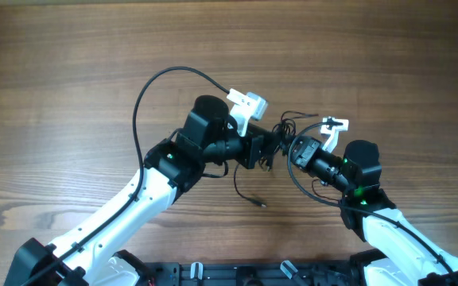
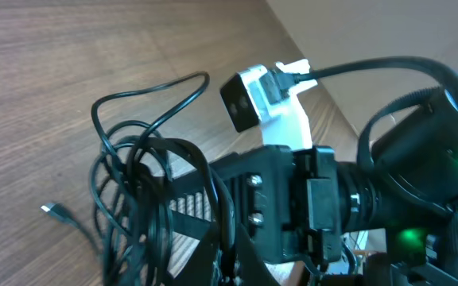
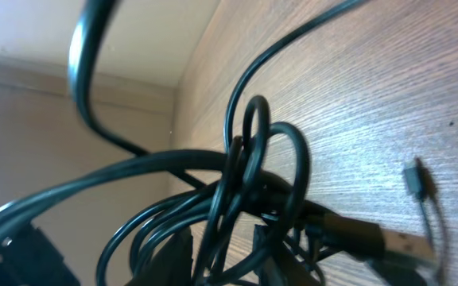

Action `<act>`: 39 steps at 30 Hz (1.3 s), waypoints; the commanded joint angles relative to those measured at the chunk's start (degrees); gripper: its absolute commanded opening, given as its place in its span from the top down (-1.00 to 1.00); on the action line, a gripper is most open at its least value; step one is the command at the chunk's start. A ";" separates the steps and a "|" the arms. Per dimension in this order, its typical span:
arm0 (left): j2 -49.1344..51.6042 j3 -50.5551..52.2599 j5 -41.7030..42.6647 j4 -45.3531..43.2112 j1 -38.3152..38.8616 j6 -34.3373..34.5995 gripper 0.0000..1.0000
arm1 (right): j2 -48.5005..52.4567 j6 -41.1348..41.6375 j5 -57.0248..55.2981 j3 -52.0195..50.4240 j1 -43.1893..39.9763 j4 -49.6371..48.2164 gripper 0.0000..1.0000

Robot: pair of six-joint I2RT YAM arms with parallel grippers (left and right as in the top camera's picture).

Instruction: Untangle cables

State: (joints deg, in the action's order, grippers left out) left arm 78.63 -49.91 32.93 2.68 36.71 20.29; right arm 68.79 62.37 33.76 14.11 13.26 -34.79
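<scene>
The cables [image 1: 281,129] are a knotted bundle of thin black wires, held off the wooden table [image 1: 62,63] between my two grippers. My left gripper [image 1: 266,149] is shut on strands at the bundle's left side. My right gripper [image 1: 292,147] grips the right side. One loose strand hangs down to a small plug [image 1: 261,204]. In the left wrist view the bundle [image 2: 137,191] loops left of my fingers [image 2: 227,258], with the plug [image 2: 48,209] on the table. In the right wrist view the loops [image 3: 253,183] cross between my fingers [image 3: 237,258], beside a USB plug [image 3: 404,242].
A thick black arm cable [image 1: 145,95] arcs over the table left of the centre. White wrist cameras [image 1: 249,103] [image 1: 334,125] sit above each gripper. The right arm's gripper body [image 2: 293,199] fills the left wrist view. A black frame [image 1: 237,274] runs along the front edge.
</scene>
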 commanded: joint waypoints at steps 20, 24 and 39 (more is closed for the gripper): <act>-1.01 -0.90 -45.31 20.02 -4.76 40.26 0.92 | 0.33 -0.90 22.91 0.59 -24.48 -7.45 0.91; -1.01 -0.90 -45.66 14.56 -7.74 44.94 0.92 | 0.33 -4.55 22.86 0.50 -24.48 -2.29 0.91; -0.39 -0.90 -35.95 13.14 -14.64 47.65 0.92 | 0.50 -6.71 12.61 0.50 -24.35 11.45 0.40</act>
State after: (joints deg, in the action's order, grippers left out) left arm 78.56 -50.74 0.03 16.32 23.68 73.06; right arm 69.12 56.42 51.64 14.33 -10.11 -22.92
